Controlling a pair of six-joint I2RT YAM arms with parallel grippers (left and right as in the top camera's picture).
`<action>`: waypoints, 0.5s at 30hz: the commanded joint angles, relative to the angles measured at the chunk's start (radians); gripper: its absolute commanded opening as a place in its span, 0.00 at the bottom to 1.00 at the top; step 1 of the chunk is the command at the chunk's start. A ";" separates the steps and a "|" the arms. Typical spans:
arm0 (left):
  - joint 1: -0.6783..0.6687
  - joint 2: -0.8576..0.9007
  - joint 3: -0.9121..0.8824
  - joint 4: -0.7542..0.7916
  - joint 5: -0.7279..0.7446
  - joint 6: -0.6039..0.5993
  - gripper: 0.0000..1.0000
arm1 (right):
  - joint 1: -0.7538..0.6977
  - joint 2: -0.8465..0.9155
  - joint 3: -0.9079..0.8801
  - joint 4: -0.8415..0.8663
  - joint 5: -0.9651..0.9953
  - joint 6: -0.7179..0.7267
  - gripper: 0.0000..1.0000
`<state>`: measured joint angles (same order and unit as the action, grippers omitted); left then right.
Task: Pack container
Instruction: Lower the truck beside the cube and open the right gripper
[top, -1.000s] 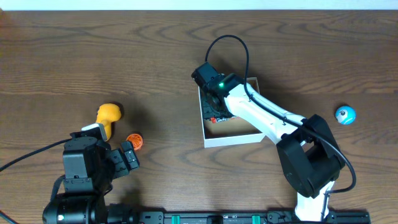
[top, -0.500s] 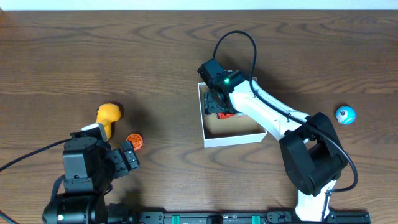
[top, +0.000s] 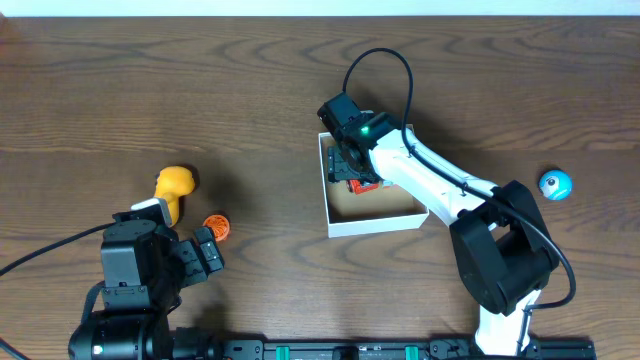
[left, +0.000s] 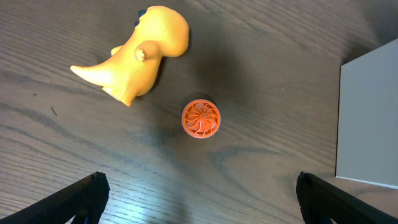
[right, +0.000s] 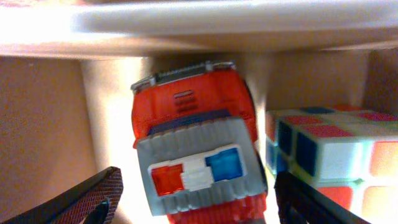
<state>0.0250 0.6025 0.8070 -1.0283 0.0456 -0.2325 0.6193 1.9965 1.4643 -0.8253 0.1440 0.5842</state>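
Observation:
The container (top: 375, 224) is a small white box with a brown inside, right of centre. My right gripper (top: 347, 164) reaches into its far left corner. In the right wrist view the jaws (right: 198, 200) are open and straddle a red toy truck (right: 193, 140) with small gaps on both sides. The truck lies on the box floor against the white wall (right: 186, 25), next to a colour cube (right: 329, 149). My left gripper (top: 205, 255) is open and empty (left: 199, 205) above bare table. A yellow dinosaur toy (left: 138, 55) and an orange round toy (left: 200, 118) lie ahead of it.
A blue ball (top: 555, 184) lies on the table far right. The dinosaur (top: 174, 186) and the orange toy (top: 216, 226) are at the left, well apart from the box. The box's white side (left: 370, 118) shows at the right edge of the left wrist view.
My right gripper has moved a little toward the far wall of the box, and the red truck now shows beside it. The left arm has not moved.

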 joint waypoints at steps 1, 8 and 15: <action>-0.002 0.004 0.020 0.000 -0.003 -0.003 0.98 | -0.001 -0.071 0.009 -0.001 0.080 0.004 0.80; -0.002 0.004 0.020 0.000 -0.003 -0.006 0.98 | 0.005 -0.207 0.009 0.023 0.097 -0.119 0.69; -0.002 0.004 0.020 0.000 -0.003 -0.006 0.98 | 0.035 -0.237 0.009 -0.070 -0.060 -0.342 0.22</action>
<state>0.0250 0.6025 0.8070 -1.0283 0.0460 -0.2329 0.6373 1.7527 1.4693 -0.8570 0.1440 0.3439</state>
